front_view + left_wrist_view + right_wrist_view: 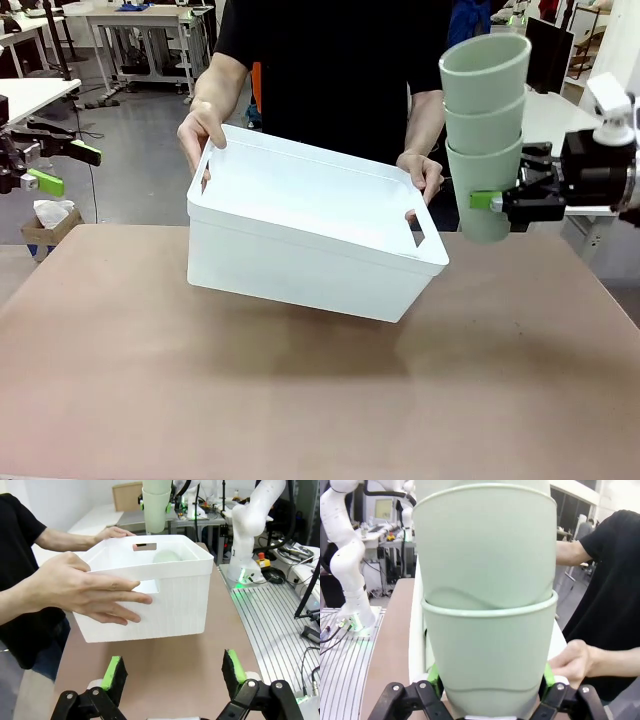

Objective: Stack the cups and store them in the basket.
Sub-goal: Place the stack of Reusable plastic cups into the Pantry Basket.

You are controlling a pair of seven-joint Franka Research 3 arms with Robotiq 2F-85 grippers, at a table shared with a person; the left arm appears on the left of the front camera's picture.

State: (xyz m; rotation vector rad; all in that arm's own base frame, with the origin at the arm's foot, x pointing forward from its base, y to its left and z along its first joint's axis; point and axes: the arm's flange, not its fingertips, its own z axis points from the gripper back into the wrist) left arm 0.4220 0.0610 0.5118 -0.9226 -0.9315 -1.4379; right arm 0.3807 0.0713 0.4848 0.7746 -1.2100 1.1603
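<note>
No text, label, brand, number or sign can be read in any view. The cups [485,130] have plain mint walls without print, and the basket [310,250] is plain white on every side that shows. The grippers and arms carry no legible marking. A monitor on a bench in the background of the right wrist view is lit, but whatever is on it is too small and blurred to make out.
</note>
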